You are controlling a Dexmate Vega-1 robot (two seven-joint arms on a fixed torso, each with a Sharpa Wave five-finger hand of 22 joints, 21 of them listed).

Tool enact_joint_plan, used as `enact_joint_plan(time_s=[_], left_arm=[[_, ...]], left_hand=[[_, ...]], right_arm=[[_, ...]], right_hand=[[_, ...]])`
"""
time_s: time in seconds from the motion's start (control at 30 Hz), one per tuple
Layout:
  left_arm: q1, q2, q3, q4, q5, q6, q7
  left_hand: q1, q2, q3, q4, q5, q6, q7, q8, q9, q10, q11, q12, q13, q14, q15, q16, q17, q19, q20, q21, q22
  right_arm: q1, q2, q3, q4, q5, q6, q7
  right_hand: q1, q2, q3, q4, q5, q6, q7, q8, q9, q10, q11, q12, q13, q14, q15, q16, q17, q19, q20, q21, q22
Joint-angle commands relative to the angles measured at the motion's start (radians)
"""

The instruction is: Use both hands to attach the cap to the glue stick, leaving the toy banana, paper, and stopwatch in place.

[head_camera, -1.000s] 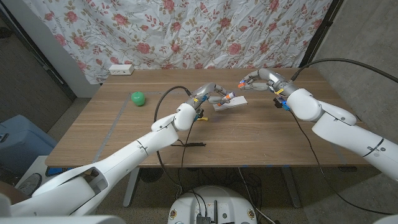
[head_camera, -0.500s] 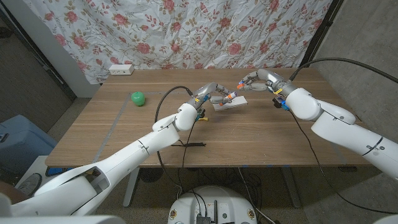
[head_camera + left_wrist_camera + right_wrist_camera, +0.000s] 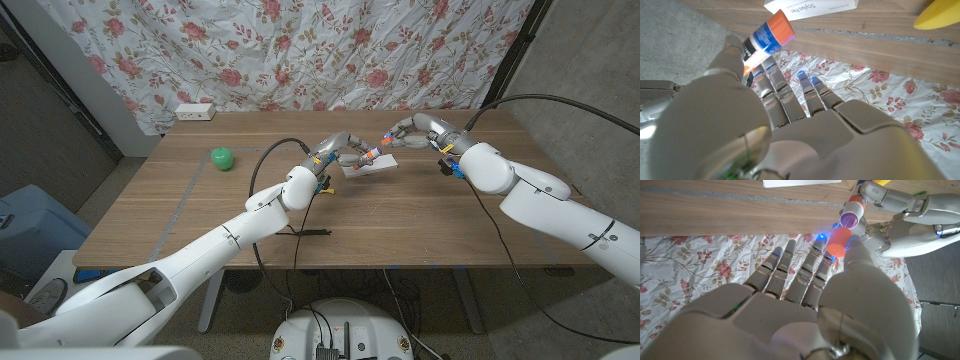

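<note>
The left hand [image 3: 343, 150] grips the glue stick [image 3: 765, 41], the right hand [image 3: 404, 131] pinches its orange cap [image 3: 840, 241] just beside the open end.

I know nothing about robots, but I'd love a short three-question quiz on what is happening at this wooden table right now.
1. True or false: the orange cap is already seated on the blue-and-white glue stick.
2. Which hand holds the glue stick? A) left hand B) right hand C) neither
3. Fill in: the round object lying apart on the wooden table, on the robot's left side, is coloured ____.

Key:
1. False. In the right wrist view the cap sits at the right hand's fingertips, close to the stick's open purple tip but apart from it.
2. A. The left wrist view shows it gripped in that hand.
3. Green.
</note>
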Motion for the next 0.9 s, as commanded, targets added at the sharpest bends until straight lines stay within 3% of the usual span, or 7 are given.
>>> enact_joint_plan(time_s=[0.03,0.9], left_arm=[[-0.003,-0.002,-0.001,0.01,-0.004,-0.013,-0.001],[-0.015,-0.013,0.003,0.035,-0.011,-0.023,-0.006]], left_hand=[[-0.013,0.06,0.001,0.007,0.008,0.069,0.0,0.006,0.008,0.002,-0.005,0.01,0.004,0.003,-0.142,0.001,0.002,0.006,-0.003,0.002,0.002],[-0.012,0.063,0.001,0.007,0.008,0.067,0.002,0.006,0.008,0.0,-0.005,0.01,0.004,0.003,-0.142,0.001,0.002,0.006,-0.001,0.001,0.002]], right_arm=[[0.007,0.003,-0.012,0.01,0.004,-0.008,0.003],[0.015,0.007,-0.025,0.012,0.005,-0.026,0.001]], right_hand=[[0.003,0.013,-0.004,0.0,-0.001,0.003,0.002,0.002,0.005,-0.005,0.003,-0.004,0.001,-0.004,-0.148,0.008,0.002,0.0,-0.004,-0.001,0.003],[-0.002,0.018,-0.011,0.002,-0.001,-0.003,0.002,-0.004,0.005,-0.013,0.002,-0.005,0.001,-0.005,-0.148,0.007,0.001,-0.001,-0.003,-0.002,0.003]])
